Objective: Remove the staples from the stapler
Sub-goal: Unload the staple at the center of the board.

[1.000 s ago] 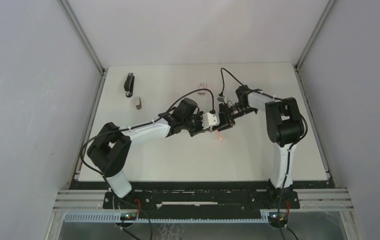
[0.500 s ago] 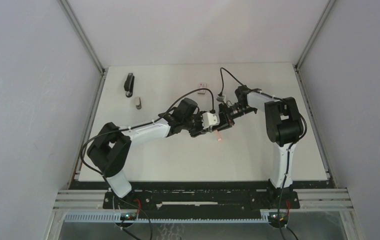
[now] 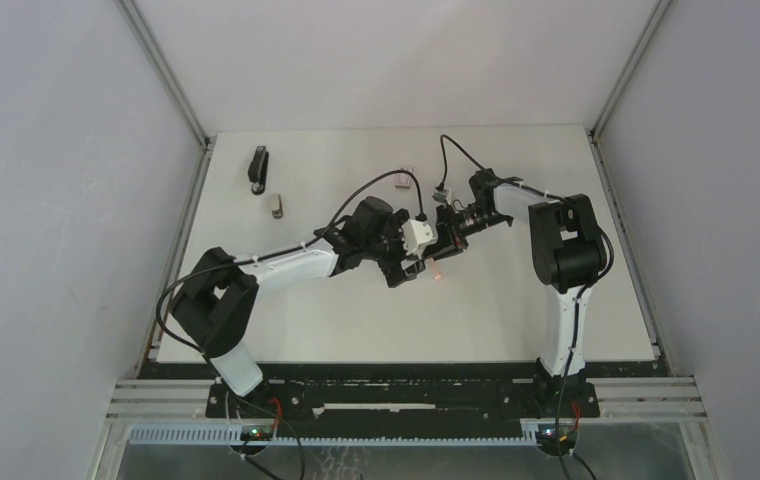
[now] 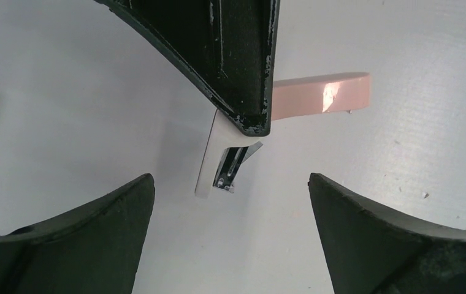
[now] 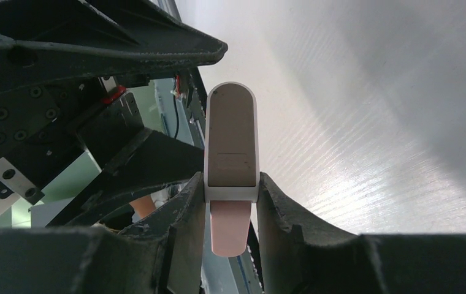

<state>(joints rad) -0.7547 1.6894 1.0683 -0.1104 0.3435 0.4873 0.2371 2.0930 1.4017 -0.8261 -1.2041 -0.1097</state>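
Note:
A small pink-and-white stapler (image 5: 232, 147) is pinched at its sides by my right gripper (image 5: 230, 184) above the table's middle. It hangs splayed apart: the pink top arm (image 4: 322, 98) points to the front, and the white base (image 4: 208, 165) carries a bare metal magazine (image 4: 238, 164). I cannot make out the staples. My left gripper (image 4: 230, 180) stands wide open just short of the stapler's white end, touching nothing. From above, the left gripper (image 3: 406, 264) and the right gripper (image 3: 443, 248) meet head to head around the stapler (image 3: 438, 270).
A black stapler-shaped object (image 3: 258, 170) lies at the back left, with a small beige piece (image 3: 276, 206) just in front of it. A pink-and-white flat box (image 3: 405, 178) rests behind the grippers. A black cable (image 3: 448, 160) arcs over the right wrist.
My left gripper has gone from shut to wide open and pulled slightly back and left from the stapler. The right gripper keeps its hold in the same place.

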